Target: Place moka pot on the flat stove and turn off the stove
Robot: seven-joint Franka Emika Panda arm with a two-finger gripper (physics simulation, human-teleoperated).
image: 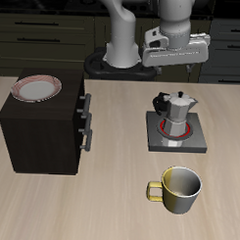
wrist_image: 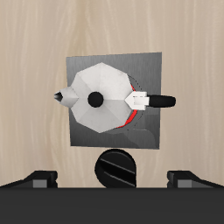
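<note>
The silver faceted moka pot (image: 176,107) stands upright on the flat stove (image: 197,142), its dark handle (wrist_image: 164,100) sticking out to one side. A red ring (image: 177,128) glows on the burner around the pot's base, and a sliver of that red ring (wrist_image: 131,115) shows beside the moka pot (wrist_image: 98,98) from above. The stove's black round knob (wrist_image: 115,168) sits at the edge of the grey stove plate (wrist_image: 149,70). My gripper (image: 176,55) hangs well above the pot, open and empty. In the wrist view the gripper (wrist_image: 114,178) has its fingertips (wrist_image: 40,178) wide apart.
A dark wooden cabinet (image: 41,127) with drawer handles stands beside the stove, with a red-rimmed plate (image: 38,87) on top. A yellow-olive mug (image: 178,188) sits nearer the table's front edge than the stove.
</note>
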